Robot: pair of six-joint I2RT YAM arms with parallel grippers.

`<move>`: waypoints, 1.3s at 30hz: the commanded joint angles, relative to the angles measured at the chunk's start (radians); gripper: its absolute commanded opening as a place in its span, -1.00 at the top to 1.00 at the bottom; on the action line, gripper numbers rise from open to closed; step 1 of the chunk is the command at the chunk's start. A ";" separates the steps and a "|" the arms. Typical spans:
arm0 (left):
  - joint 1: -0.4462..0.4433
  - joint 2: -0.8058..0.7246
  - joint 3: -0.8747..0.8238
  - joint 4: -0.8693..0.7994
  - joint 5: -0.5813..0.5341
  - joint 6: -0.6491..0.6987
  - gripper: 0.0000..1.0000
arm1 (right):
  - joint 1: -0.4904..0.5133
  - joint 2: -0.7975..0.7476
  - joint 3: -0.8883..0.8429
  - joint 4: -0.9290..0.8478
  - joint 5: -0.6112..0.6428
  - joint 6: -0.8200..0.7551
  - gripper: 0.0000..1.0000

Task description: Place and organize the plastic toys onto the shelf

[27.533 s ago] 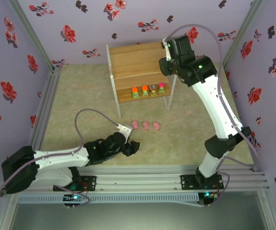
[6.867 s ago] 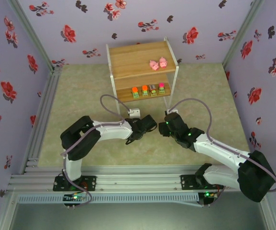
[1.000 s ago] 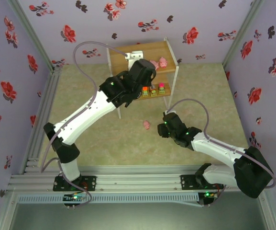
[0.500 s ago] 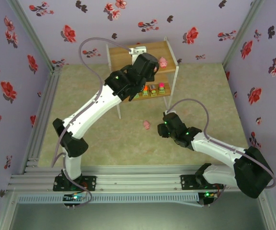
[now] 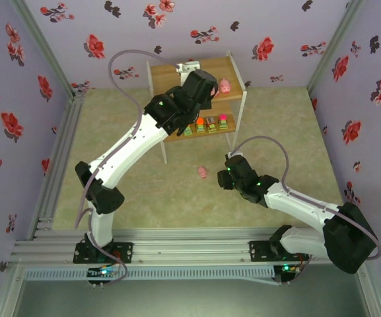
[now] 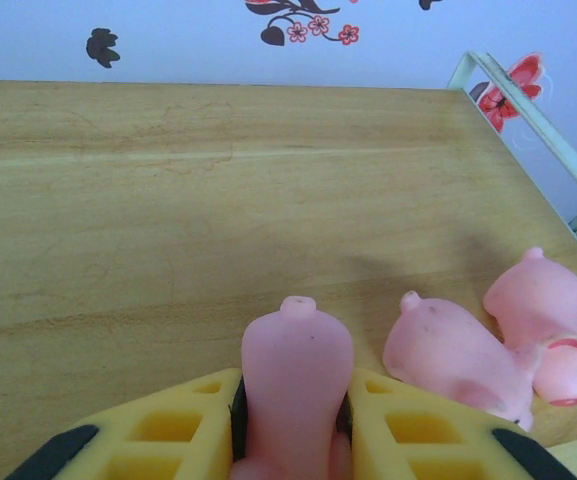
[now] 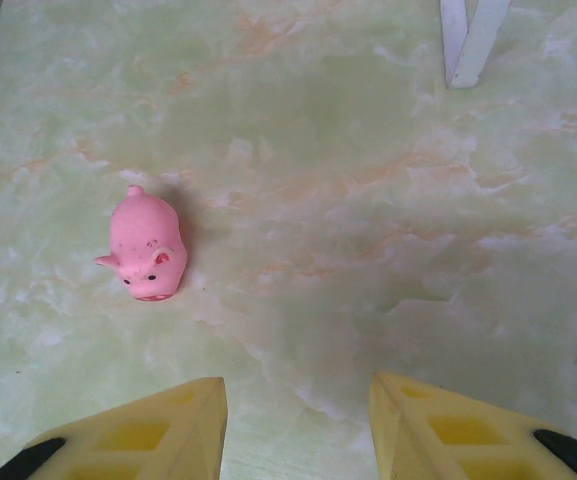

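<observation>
My left gripper (image 6: 293, 405) is shut on a pink pig toy (image 6: 296, 360) and holds it just over the top board of the wooden shelf (image 6: 148, 200). Two more pigs (image 6: 448, 355) lie on that board to its right. From above, the left gripper (image 5: 202, 84) reaches over the shelf (image 5: 167, 74) and one pig (image 5: 224, 86) shows beside it. Small toys (image 5: 211, 123) stand in a row on the lower board. A last pig (image 7: 146, 245) lies on the floor, ahead and left of my open right gripper (image 7: 298, 400), apart from it.
The floor is a pale green marbled mat (image 5: 137, 185). A white shelf leg (image 7: 473, 40) stands ahead and right of the right gripper. Flowered purple walls (image 5: 18, 99) close in three sides. The left arm (image 5: 131, 145) stretches across the mat to the shelf.
The left arm has carried its pig further back and up over the top board, toward the two pigs there. The right arm has moved down, and the floor pig has not moved.
</observation>
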 commanded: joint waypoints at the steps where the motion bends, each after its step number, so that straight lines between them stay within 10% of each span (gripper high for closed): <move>1: 0.012 0.016 0.041 -0.015 0.012 0.005 0.41 | -0.006 -0.020 -0.007 0.008 0.025 -0.002 0.16; 39: 0.017 0.054 0.067 -0.026 0.030 -0.009 0.29 | -0.009 -0.014 -0.006 0.007 0.022 -0.003 0.15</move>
